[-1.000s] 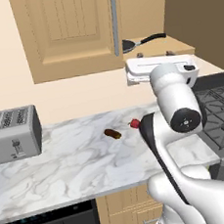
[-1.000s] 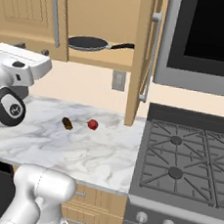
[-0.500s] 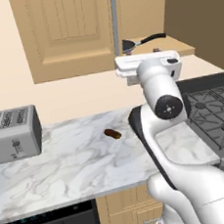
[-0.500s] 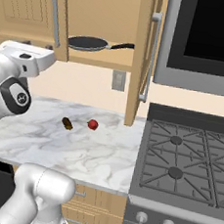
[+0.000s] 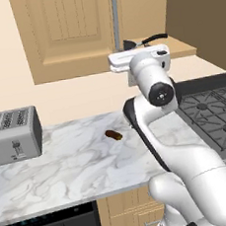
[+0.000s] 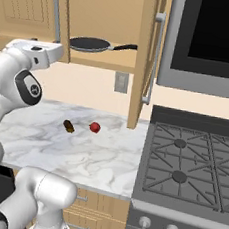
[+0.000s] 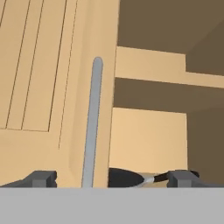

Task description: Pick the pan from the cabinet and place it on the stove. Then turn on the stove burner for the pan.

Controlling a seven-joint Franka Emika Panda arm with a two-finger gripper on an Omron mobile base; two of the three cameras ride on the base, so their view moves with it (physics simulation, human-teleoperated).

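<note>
Nearest you was the marble table (image 6: 81, 158), with 1 small brown item (image 6: 69, 126) and 1 small red item (image 6: 94, 128) lying apart on it, both well below the cabinet (image 6: 143, 54) and neither touching anything. To the right of that cabinet sat the stove (image 6: 190, 170), its grates bare but for an object at the right edge of the view, and its knobs along the silver front untouched.

Your claw (image 7: 113, 178) was up at shelf height in front of the cabinet. In the hand view its 2 fingertips (image 7: 41, 178) stood wide apart, so it was open and held nothing. Between them ran the grey bar handle (image 7: 92, 122) of the closed left door (image 7: 43, 87), and the pan (image 7: 127, 177) showed low and right of that bar.

Farther in, the pan (image 6: 92, 44) rested flat on the cabinet's shelf (image 6: 107, 60), its long black handle (image 6: 125, 47) pointing toward the open right door (image 6: 148, 60).

You were in the reach phase, with the pick not yet made. Your aim looked centred on the door bar rather than the pan, so you needed to shift toward the open side of the cabinet before going deeper. I judged the black handle the best target: you should have straddled it crosswise, closed firmly, then lifted before drawing out, so the rim cleared the shelf edge. The open door was the main collision risk.
</note>
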